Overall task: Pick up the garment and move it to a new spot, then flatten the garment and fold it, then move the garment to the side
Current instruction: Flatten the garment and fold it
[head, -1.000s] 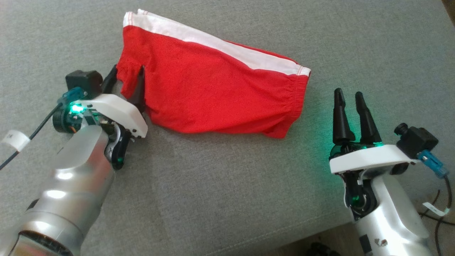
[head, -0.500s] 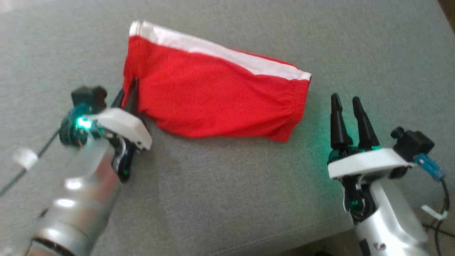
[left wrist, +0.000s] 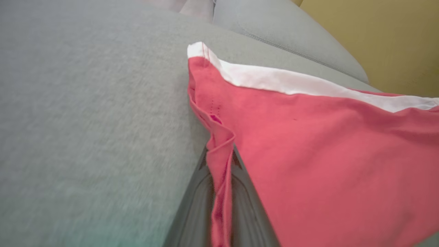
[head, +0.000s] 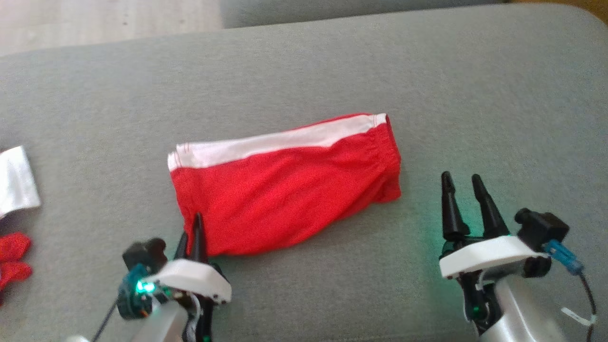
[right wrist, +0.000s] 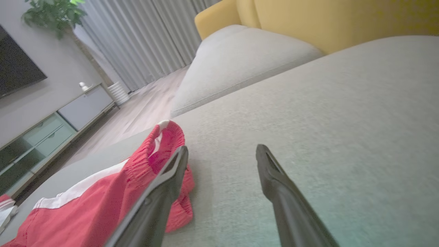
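I have the red fabric garment with a white band point(head: 285, 199) lying flat on the grey upholstered sofa cushion point(head: 304, 71), with the white band along its far edge. My left tool point(head: 192, 232) sits at the garment's near left corner. Its two dark fingers are pressed together and pinch a gathered ridge of the red hem; the left wrist view shows that fold drawn up between them. My right tool point(head: 460, 178) stands just off the garment's right end, beside the elastic waist, with its fingers spread over bare cushion. In the head view it is clear of the cloth. Well to the garment's left lie parts of another red-and-white garment, cut off by the picture's edge.
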Available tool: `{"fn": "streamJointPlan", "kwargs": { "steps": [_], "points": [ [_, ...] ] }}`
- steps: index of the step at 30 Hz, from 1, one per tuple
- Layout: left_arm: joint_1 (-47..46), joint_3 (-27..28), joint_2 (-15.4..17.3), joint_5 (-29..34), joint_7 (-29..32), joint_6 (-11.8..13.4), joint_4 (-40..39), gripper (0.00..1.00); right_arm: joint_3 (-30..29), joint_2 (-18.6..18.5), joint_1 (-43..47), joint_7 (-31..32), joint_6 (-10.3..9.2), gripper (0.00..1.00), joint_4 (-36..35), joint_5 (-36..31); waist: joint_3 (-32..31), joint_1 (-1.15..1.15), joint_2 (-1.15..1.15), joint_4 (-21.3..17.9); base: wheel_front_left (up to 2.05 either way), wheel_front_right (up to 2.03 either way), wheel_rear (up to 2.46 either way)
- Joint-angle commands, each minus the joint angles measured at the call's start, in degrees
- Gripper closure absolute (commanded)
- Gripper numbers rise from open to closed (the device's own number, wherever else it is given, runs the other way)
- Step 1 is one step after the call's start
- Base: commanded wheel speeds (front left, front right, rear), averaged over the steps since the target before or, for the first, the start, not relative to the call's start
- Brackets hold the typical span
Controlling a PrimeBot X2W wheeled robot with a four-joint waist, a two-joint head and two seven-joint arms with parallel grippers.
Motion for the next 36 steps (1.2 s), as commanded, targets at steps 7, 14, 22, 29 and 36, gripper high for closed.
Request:
{"fn": "streamJointPlan", "kwargs": {
  "steps": [7, 14, 22, 29, 36],
  "points": [
    [2.1, 7.6, -1.7, 7.6, -0.7, 0.7, -5.8, 0.00, 5.7, 0.2, -2.6, -0.4, 0.22, 0.00, -3.2, -4.1, -1.2, 0.01, 0.00, 4.3, 0.00, 0.00, 0.00],
    [3.3, 10.9, -3.8, 14.1, -0.7, -1.1, -7.8, 0.00, 7.7, 0.2, -9.1, -0.4, 0.22, 0.00, 2.3, -8.7, -0.5, 0.01, 0.00, 7.3, 0.00, 0.00, 0.00],
    [3.3, 11.9, -4.3, 17.0, -0.7, -2.5, -9.2, 0.00, 3.2, 0.2, -11.6, -0.4, 0.22, 0.00, 18.2, -11.8, 1.3, 0.01, 0.00, 10.8, 0.00, 0.00, 0.00],
    [4.1, 11.6, -4.3, 16.5, -0.7, -2.4, -10.5, 0.00, 7.7, 0.2, -11.2, -0.4, 0.22, 0.36, 24.3, -5.2, 2.2, 0.01, 0.00, 12.0, 0.00, 0.00, 0.00],
    [5.2, 12.0, -4.3, 16.9, -0.7, -2.1, -11.2, 0.00, 7.7, 0.2, -11.1, -0.4, 0.22, 1.00, 23.4, -0.1, 1.9, 0.01, 0.00, 11.2, 0.00, 0.00, 0.00]
  ]
}}
